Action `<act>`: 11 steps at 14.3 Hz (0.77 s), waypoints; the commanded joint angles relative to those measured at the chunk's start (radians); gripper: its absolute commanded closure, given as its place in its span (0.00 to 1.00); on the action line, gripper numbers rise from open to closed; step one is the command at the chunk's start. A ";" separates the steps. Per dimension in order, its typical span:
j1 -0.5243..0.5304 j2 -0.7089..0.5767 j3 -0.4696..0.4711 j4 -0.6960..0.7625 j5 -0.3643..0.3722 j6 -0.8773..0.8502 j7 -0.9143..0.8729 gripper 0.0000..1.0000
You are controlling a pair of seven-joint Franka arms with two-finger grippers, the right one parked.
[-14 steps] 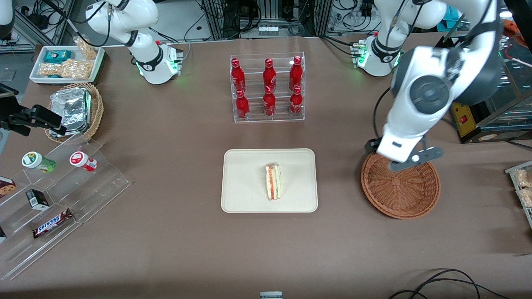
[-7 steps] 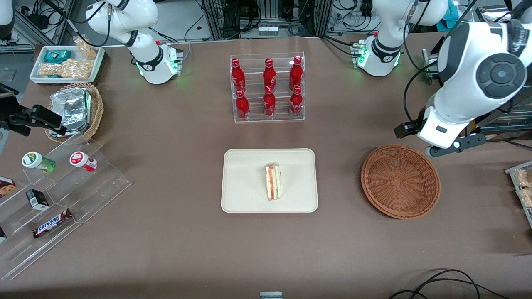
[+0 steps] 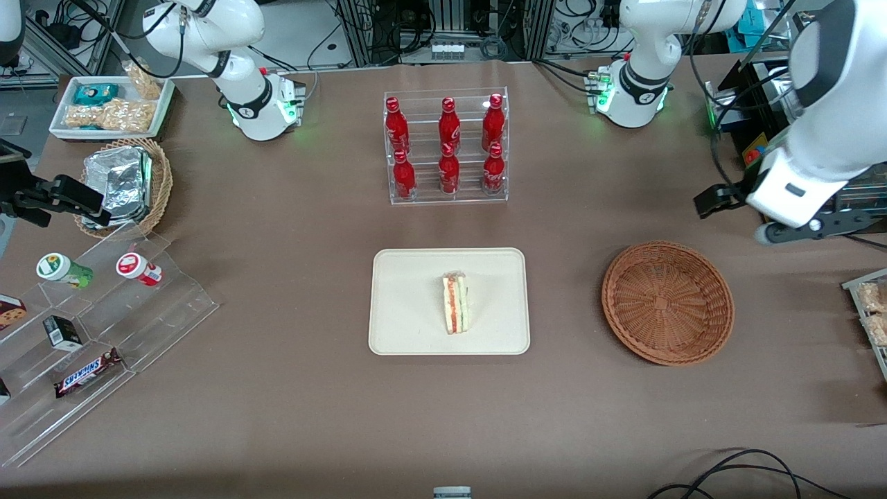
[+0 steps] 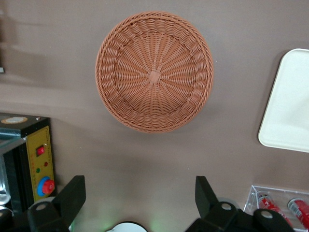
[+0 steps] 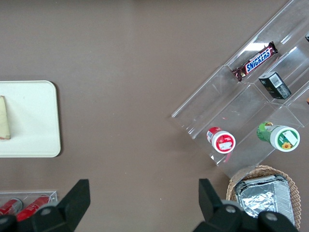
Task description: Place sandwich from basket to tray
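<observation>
Probably robotics lab: cable-laden equipment racks [image 3: 450, 28], mock-shop bottle display [image 3: 447, 145].

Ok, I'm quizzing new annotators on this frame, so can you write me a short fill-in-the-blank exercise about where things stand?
1. The sandwich lies on the cream ____.
2. The reddish-brown wicker basket holds ____.
3. The gripper, with nothing between its fingers, is ____.
4. The clear rack farther from the front camera than the tray holds six red ____.

Missing words: tray; nothing; open; bottles
</observation>
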 commanded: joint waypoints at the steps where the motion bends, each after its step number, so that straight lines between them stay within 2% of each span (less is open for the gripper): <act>1: 0.064 -0.029 -0.030 0.000 -0.018 -0.020 0.117 0.00; 5: 0.073 -0.029 -0.026 0.035 -0.006 -0.009 0.262 0.00; 11: 0.023 -0.021 0.062 0.067 -0.026 0.035 0.254 0.00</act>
